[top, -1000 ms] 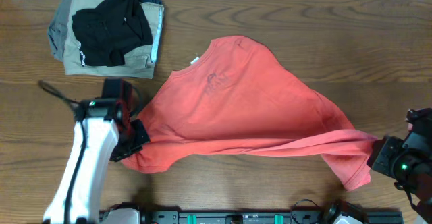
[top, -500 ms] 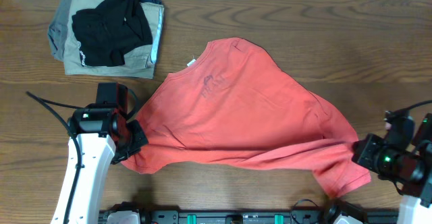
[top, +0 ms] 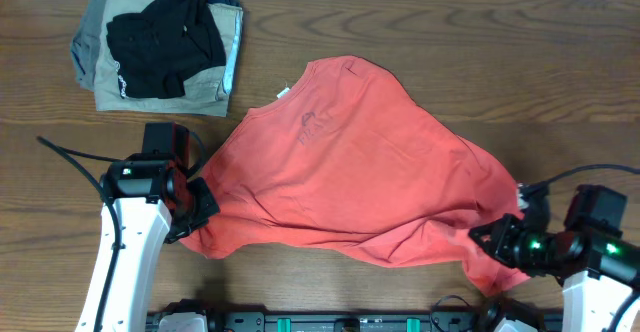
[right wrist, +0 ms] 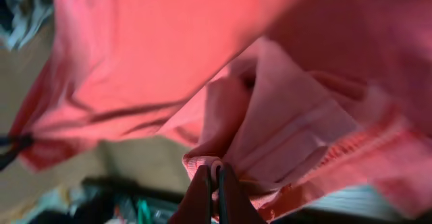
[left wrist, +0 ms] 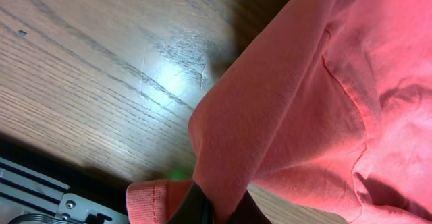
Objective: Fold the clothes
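Red-orange T-shirt (top: 370, 172), print (top: 312, 124) illegible, left fingers (left wrist: 198, 207) and right fingers (right wrist: 201, 196) clamped on it.

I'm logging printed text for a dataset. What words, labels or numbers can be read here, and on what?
Red-orange cotton T-shirt: faint print below the collar, too blurred to read.
Small white neck label: too small to read.
Black garment on the khaki pile: small white mark, unreadable.
Nothing legible anywhere.

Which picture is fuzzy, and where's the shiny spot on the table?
Right wrist view: the red-orange cotton T-shirt looks smeared and blurry. Left wrist view: light glares off the brown wooden table; the shirt there is sharp. Overhead view: even light, nothing blurry.
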Robot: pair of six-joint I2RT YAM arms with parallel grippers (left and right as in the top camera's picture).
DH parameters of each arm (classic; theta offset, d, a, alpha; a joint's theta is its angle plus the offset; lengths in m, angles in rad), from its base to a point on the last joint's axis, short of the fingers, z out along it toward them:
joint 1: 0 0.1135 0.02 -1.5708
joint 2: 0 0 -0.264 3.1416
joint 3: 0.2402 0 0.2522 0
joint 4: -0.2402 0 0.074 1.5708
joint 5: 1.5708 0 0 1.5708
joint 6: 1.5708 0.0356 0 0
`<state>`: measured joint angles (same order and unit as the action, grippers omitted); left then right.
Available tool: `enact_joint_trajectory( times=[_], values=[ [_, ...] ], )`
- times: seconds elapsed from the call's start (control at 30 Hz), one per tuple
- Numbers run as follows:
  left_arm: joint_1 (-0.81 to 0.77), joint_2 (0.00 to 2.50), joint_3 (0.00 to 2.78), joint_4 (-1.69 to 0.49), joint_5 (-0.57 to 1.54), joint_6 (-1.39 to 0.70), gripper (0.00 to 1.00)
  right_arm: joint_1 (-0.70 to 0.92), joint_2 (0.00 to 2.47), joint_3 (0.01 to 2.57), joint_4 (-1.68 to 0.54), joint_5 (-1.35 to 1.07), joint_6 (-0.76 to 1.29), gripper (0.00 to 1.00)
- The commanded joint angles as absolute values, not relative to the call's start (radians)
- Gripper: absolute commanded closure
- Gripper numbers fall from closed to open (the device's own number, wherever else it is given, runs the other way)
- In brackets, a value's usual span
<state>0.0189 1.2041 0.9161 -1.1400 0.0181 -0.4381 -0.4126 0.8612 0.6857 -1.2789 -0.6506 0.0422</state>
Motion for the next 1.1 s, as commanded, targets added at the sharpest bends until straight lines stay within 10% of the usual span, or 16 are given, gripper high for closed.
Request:
enact_joint_trajectory(
  times=[0.0,1.07],
  values=[
    [0.025,1.202,0.932,-1.121,-0.009,-0.448,0.94,-0.336,0.857,0.678,-1.279,-0.775,0.018,0.99],
    [0.091,1.202,0.932,-1.06,-0.012,-0.495,0.92,0.683,1.119,0.679,-0.773,-0.452,0.601,0.99]
  ],
)
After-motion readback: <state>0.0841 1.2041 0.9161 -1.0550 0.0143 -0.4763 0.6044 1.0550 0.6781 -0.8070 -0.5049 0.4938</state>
